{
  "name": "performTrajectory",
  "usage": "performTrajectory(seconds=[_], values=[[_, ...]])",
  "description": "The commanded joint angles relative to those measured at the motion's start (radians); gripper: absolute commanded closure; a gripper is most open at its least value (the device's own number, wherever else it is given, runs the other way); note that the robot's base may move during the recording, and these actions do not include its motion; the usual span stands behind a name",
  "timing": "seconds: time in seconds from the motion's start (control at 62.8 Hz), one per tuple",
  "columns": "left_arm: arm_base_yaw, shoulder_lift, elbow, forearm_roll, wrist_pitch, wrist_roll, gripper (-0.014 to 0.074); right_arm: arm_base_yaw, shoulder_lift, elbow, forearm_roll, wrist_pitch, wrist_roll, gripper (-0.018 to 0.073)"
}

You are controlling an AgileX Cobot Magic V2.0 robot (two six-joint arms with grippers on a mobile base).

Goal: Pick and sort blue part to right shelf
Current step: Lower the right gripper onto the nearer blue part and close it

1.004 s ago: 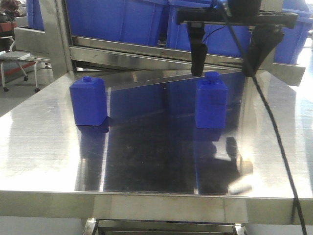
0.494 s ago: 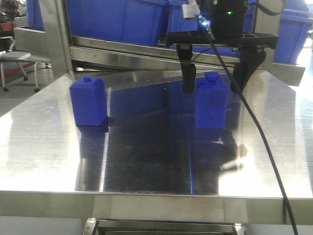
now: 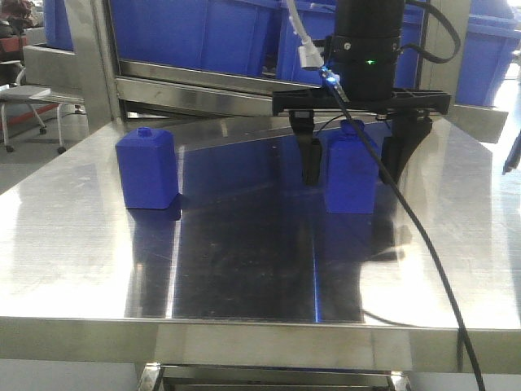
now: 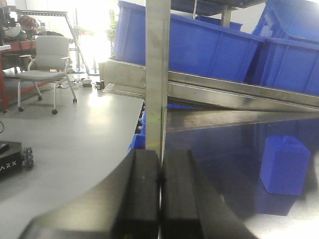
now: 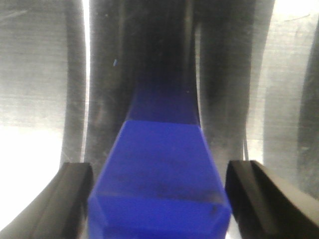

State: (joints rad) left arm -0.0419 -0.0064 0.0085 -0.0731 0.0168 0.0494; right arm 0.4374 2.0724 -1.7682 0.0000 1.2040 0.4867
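Between the right gripper's (image 3: 350, 177) jaws (spread wide) stands the blue part (image 5: 162, 169).

- Mirror-bright steel table (image 3: 73, 244) in the foreground, brushed surface, white glare across its near left part.
- Smooth pale grey floor (image 4: 79, 134) off to the left of it.
- Light-coloured office chair (image 4: 50, 52) with armrests and castors, well back on that floor (seen again, smaller, at the left edge of the front view).
- Strong white light (image 4: 94, 20) behind the chair, washing out the wall there.
- Loose cables (image 4: 87, 82) on the floor below the glare.
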Motion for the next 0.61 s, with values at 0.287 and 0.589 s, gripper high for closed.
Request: performTrajectory(seconds=[0.287,0.589], values=[[-0.008,-0.023,0.022,-0.001,-0.086,0.000,0.0463,0.000,-0.058,-0.030,0.000,0.002,0.000,0.0034],[-0.008,-0.023,0.022,-0.001,-0.086,0.000,0.0463,0.000,-0.065,-0.030,0.000,0.007,0.008,0.0129]])
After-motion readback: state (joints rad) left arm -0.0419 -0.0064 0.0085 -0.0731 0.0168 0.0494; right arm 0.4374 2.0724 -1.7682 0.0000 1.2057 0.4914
